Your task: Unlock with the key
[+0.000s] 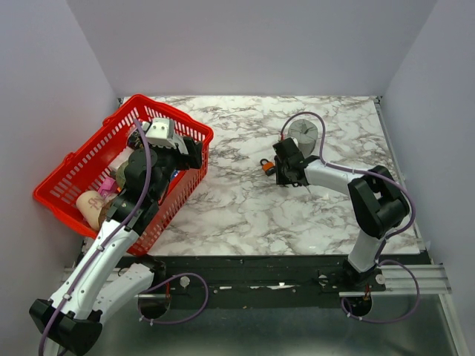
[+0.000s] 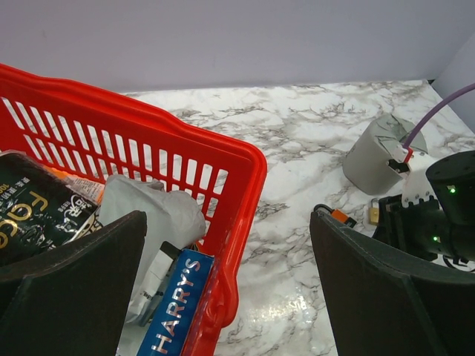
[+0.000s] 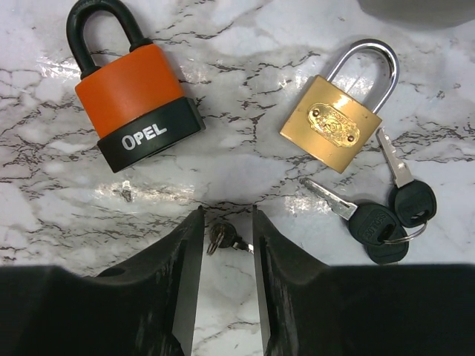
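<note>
The key (image 3: 225, 238), tiny with a dark round head and a short metal blade, lies flat on the marble between the fingers of my right gripper (image 3: 226, 211). The jaws stand narrow on either side of it; the blade tip reaches the right finger and a small gap shows on the left. Beyond the fingertips lie an orange-and-black padlock (image 3: 137, 96) and a brass padlock (image 3: 330, 122). In the top view the right gripper (image 1: 276, 172) is down on the table beside the orange padlock (image 1: 266, 165). My left gripper (image 2: 228, 222) hangs wide open over the red basket's rim (image 2: 245, 159), holding nothing.
Two larger black-headed keys on a ring (image 3: 386, 215) lie right of the brass padlock. A grey cup (image 1: 304, 133) stands just behind the right gripper. The red basket (image 1: 74, 156) at the far left holds packets and a blue Harry's box (image 2: 174, 308).
</note>
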